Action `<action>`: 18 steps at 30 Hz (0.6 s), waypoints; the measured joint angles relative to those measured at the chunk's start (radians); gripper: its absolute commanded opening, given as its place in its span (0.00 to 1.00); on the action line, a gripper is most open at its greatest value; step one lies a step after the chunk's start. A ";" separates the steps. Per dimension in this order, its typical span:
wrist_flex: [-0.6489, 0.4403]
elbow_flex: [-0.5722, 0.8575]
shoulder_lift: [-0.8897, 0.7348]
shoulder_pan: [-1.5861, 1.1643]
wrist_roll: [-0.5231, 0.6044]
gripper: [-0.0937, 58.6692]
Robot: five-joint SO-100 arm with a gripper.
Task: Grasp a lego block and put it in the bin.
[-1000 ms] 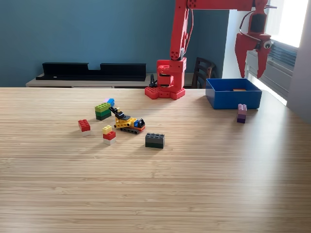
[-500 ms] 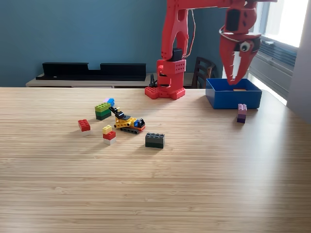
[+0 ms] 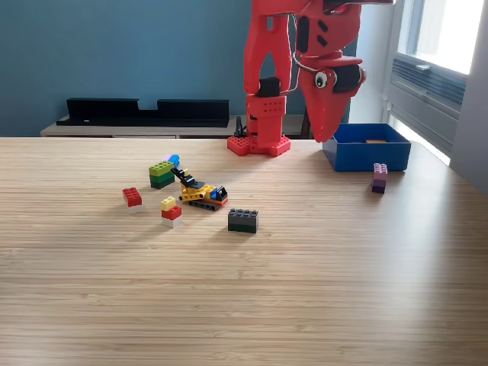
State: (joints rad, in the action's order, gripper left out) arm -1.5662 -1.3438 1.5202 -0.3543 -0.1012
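Exterior view. Red 3D-printed gripper (image 3: 329, 131) swung from above the shallow blue rectangular plastic bin (image 3: 367, 155) toward the exterior view's left, now hanging tip-down over bare table just beside the bin's near-left corner. Jaws seen pressed together to one point, nothing held between them; a small gap cannot be ruled out at this angle. Bin unmoved near the far right of the light wooden table (image 3: 305, 305), a small tan piece (image 3: 374, 141) visible inside. Purple-and-pink stacked block (image 3: 379, 178) upright just in front of the bin, untouched. Loose pile unchanged at centre-left: dark grey block (image 3: 242, 220), red block (image 3: 132, 197), yellow-red-white stack (image 3: 171, 212), green stack (image 3: 161, 174), small yellow toy vehicle (image 3: 201, 195). Likely reading: one delivery finished, return sweep under way toward another block.
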 measured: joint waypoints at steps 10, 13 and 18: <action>0.084 -0.037 0.000 0.031 0.002 0.00; 0.098 -0.038 0.000 0.049 0.011 0.00; 0.130 -0.038 0.000 0.095 0.035 0.00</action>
State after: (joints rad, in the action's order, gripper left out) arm -1.4358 -1.3821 1.5202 -0.2592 -0.0660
